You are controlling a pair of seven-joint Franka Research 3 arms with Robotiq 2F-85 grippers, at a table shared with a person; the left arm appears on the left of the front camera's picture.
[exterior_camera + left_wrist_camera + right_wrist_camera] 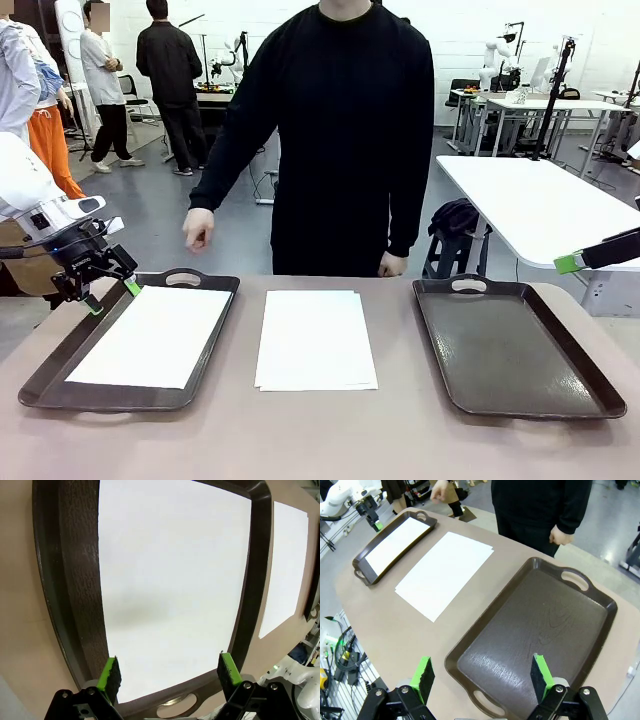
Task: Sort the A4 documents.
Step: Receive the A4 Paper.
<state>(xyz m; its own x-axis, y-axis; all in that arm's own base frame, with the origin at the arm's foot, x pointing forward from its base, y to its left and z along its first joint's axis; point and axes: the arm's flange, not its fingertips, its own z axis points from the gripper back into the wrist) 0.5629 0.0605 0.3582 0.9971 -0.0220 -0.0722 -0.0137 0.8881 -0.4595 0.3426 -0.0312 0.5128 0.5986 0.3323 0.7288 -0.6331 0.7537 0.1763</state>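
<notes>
Two dark brown, rectangular, handled trays with a textured surface are set well apart on the beige table [320, 440], one to each side. One plain white A4 paper sheet [150, 335] is seen lying flat in the left tray [45, 372]; the right tray [505, 350] is seen bare. Between the trays, a small stack of plain white A4 paper sheets [315, 340] is laid directly on the table. Its edges are slightly offset, so more than one leaf is judged to be there, though the count cannot be told. Sorting is judged begun but far from finished: one sheet is placed, the stack is left to be divided, and nothing is put in the right tray yet. The left gripper [112, 297], black with green pads, is held above the near end of the left tray, jaws spread wide with nothing between them. In its wrist view the sheet is seen below and ahead of the fingers, untouched. The right gripper [481, 676] is held high over the near end of the right tray, jaws likewise wide and unloaded. The stack lies well apart from it, beyond the tray's left rim. A person in a black top [340, 130] is noted at the far edge, one arm held out toward the left tray, touching no paper.
</notes>
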